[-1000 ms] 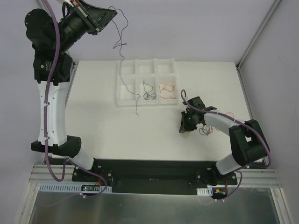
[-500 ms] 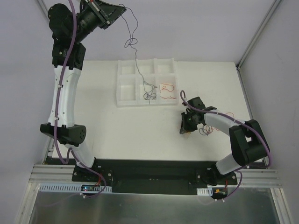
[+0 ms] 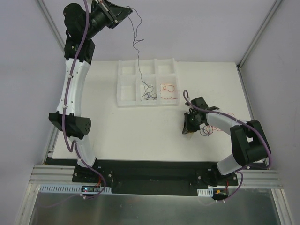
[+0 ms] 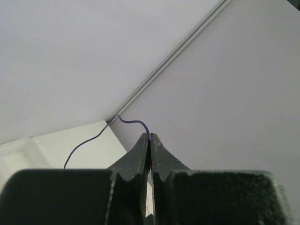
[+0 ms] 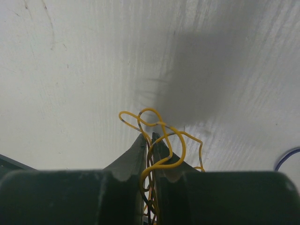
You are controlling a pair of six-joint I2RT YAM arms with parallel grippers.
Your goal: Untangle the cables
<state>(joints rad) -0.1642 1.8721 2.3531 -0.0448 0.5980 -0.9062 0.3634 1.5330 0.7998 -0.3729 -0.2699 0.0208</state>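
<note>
My left gripper [image 3: 129,10] is raised high at the back left and shut on a thin dark blue-purple cable [image 3: 137,42], which hangs down into the middle compartment of the white tray [image 3: 123,83], where more dark cable [image 3: 149,95] lies. In the left wrist view the purple cable [image 4: 133,122] leaves the closed gripper [image 4: 150,137]. A red-orange cable [image 3: 168,88] lies in the tray's right compartment. My right gripper [image 3: 188,129] rests low on the table, shut on a small tangle of cables [image 3: 206,131]. In the right wrist view yellow-tan loops [image 5: 161,126] stick out between the closed fingers [image 5: 138,145].
The white table [image 3: 140,131] has its near edge along the black base rail [image 3: 150,171]. Grey walls and a frame post [image 3: 262,35] bound the back and right. A blue-purple cable end [image 5: 286,158] lies on the table at the right of the right wrist view.
The left arm has swung right with the purple cable, and the hanging cable now drops over the tray's middle compartment. The right gripper has stayed in place.
</note>
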